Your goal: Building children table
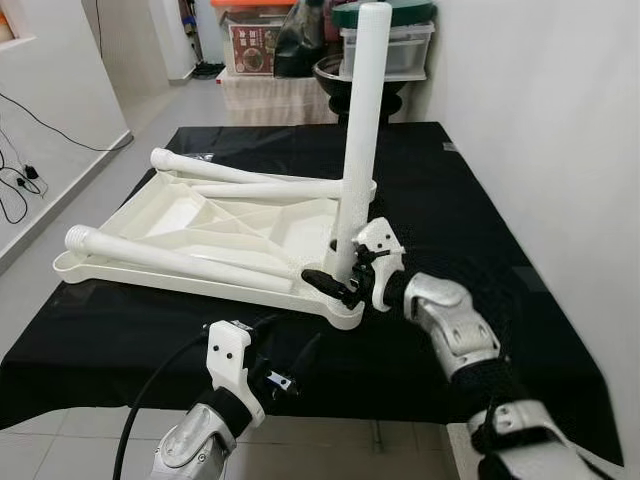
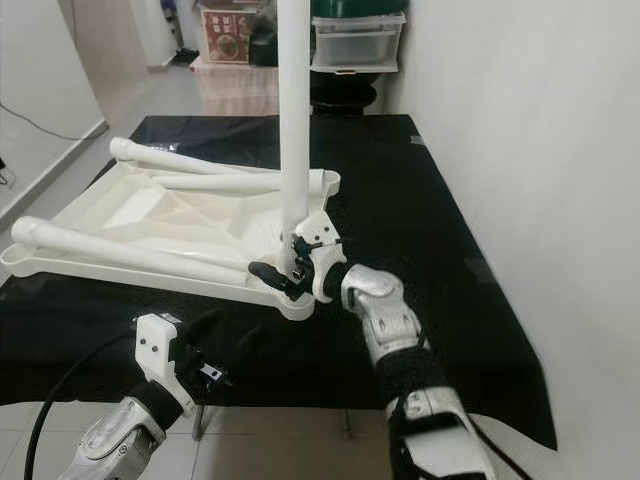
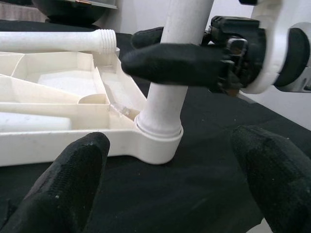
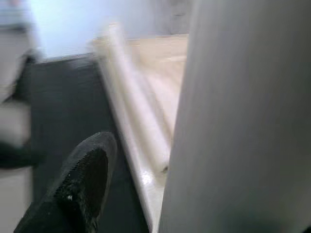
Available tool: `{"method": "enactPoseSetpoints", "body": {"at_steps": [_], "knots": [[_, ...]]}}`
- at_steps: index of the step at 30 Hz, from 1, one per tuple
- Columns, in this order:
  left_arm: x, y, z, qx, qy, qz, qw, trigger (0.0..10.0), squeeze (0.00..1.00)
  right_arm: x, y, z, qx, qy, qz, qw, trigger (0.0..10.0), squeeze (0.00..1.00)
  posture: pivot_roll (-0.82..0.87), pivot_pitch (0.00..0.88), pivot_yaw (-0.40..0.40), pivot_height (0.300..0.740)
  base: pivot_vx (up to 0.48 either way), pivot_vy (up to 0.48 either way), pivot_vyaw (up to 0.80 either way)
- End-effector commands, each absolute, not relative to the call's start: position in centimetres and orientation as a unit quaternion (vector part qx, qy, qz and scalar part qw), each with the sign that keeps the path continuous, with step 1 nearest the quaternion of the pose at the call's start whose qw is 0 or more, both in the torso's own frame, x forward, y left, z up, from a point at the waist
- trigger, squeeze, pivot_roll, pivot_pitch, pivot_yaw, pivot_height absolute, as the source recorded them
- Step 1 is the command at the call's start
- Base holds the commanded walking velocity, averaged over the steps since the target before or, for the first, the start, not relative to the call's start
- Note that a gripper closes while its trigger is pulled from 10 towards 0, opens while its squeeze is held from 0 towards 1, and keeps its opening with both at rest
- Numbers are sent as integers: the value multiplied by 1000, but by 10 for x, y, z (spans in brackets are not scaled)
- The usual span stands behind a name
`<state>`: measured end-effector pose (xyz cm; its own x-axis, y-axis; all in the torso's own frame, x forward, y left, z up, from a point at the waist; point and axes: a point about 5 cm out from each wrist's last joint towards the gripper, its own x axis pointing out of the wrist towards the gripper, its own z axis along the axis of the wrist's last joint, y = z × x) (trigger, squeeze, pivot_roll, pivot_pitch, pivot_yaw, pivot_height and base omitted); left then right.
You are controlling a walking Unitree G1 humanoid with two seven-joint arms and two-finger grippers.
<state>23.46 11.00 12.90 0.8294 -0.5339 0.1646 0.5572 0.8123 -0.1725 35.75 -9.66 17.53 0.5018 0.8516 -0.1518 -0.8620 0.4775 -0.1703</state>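
White tabletop (image 1: 190, 225): upside down on black cloth (image 1: 460, 200), at 10 o'clock from cloth centre.
Upright leg (image 1: 360, 130): standing in corner socket (image 3: 158, 138) at the tabletop's 5 o'clock corner.
Loose legs (image 1: 190, 262): lying flat across the underside, one more (image 1: 215, 170) at the far edge.
Right gripper (image 1: 340, 283): fingers open around the upright leg, low near the socket.
Left gripper (image 3: 165, 189): fingers spread apart, empty, just before the socket, above the cloth's near edge.
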Motion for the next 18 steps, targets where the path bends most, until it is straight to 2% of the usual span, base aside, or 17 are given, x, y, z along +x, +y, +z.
{"method": "enactPoseSetpoints", "body": {"at_steps": [1, 3, 6, 7, 8, 9, 10, 14, 15, 16, 18], "knots": [[234, 110, 124, -110, -42, -284, 951, 10000, 0, 349, -84, 166, -129, 44, 576, 806, 10000, 0, 23, 55, -12, 740, 0, 0, 0], [233, 109, 123, -108, -41, -286, 951, 10000, 0, 347, -84, 165, -136, 58, 615, 775, 10000, 0, 42, 51, -8, 740, 0, 0, 0], [233, 109, 123, -106, -39, -288, 951, 10000, 0, 349, -86, 164, -137, 72, 626, 764, 10000, 0, 51, 51, -8, 740, 0, 0, 0], [232, 109, 123, -105, -39, -288, 951, 10000, 0, 351, -87, 164, -141, 78, 624, 764, 4980, 0, 57, 51, -12, 740, 0, 0, 0], [232, 109, 123, -105, -39, -288, 951, 10000, 0, 353, -88, 163, -142, 84, 624, 764, 1529, 0, 58, 52, -12, 740, 0, 0, 0], [232, 109, 123, -105, -39, -288, 951, 10000, 0, 353, -88, 163, -142, 84, 624, 764, 1529, 0, 58, 52, -12, 740, 0, 0, 0], [231, 109, 123, -105, -39, -287, 951, 10000, 0, 354, -90, 163, -143, 88, 623, 764, 0, 0, 59, 53, -14, 740, 0, 0, 0], [231, 109, 123, -106, -38, -287, 951, 10000, 0, 359, -95, 163, -143, 92, 608, 775, 0, 0, 56, 55, -12, 740, 0, 0, 0], [231, 108, 123, -106, -38, -287, 951, 10000, 0, 361, -99, 161, -146, 94, 584, 793, 0, 0, 55, 59, -12, 740, 0, 0, 0], [231, 108, 123, -106, -38, -287, 951, 10000, 0, 361, -99, 161, -146, 94, 584, 793, 0, 0, 55, 59, -12, 740, 0, 0, 0], [230, 108, 123, -106, -38, -288, 951, 10000, 0, 366, -108, 155, -149, 101, 537, 824, 0, 0, 54, 62, -12, 740, 0, 0, 0]]}}
